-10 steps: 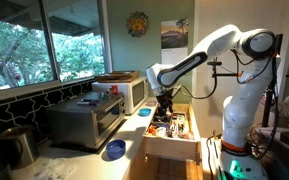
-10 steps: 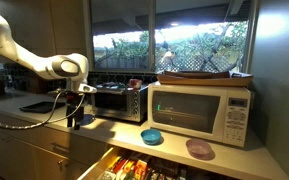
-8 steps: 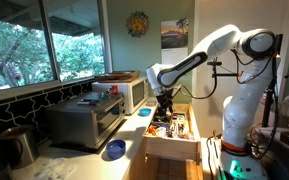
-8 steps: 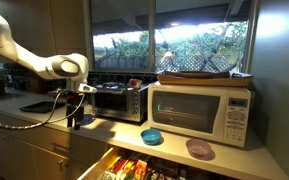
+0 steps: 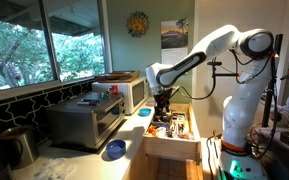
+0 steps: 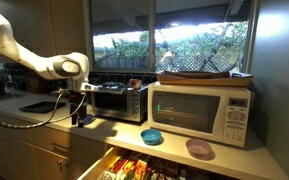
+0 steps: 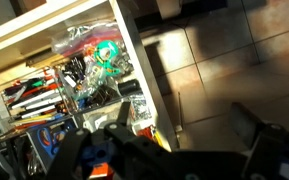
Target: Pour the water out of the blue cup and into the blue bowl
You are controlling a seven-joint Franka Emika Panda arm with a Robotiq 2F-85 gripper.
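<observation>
With the jaws spread and empty over the drawer (image 5: 172, 130), the blue cup (image 5: 114, 150), on the tabletop (image 5: 76, 161) beside the toaster oven (image 5: 84, 122), should be gripped level before being tipped over the blue bowl (image 5: 144, 112).

The blue bowl (image 6: 152, 136) beside the microwave (image 6: 199, 108)

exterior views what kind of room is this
Most likely a home kitchen. A white microwave stands beside a toaster oven with a wide window behind them, and an open drawer packed with small items is pulled out below.
</observation>
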